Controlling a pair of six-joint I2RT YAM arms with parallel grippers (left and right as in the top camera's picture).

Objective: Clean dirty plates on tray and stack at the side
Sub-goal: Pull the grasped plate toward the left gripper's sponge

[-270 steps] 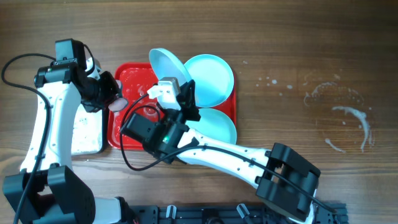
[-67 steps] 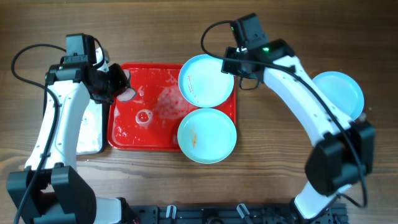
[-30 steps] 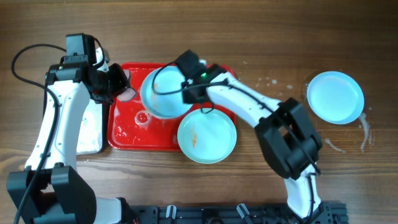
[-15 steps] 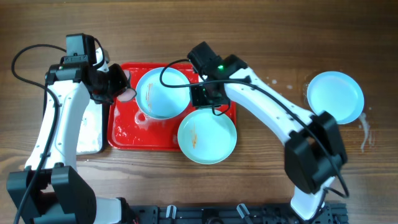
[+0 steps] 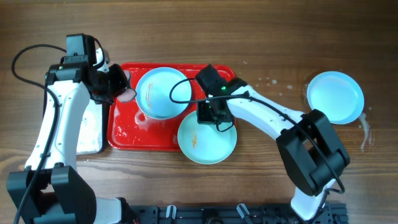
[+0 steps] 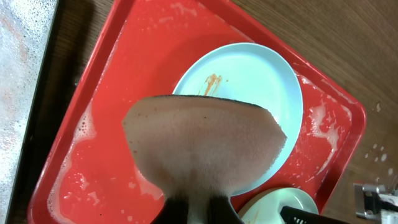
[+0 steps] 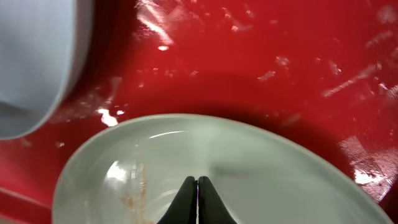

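Tray of red plastic [image 5: 121, 134], large and rectangular, wet with foam, on brown wooden table [image 5: 280, 37]. On its far part, one round pale blue plate [image 5: 160, 93] with small orange-brown smear. Second pale blue plate [image 5: 207, 137], also smeared, at right near corner, overhanging near rim of tray. Third pale blue plate [image 5: 336, 96] well apart on table, at right. Left jaws closed on beige sponge [image 6: 205, 149], held above tray just left of first plate. Right jaws shut tight together, holding nothing, low over far part of second plate; contact with it not clear. White tray [image 5: 87, 134] just beside red tray on left.
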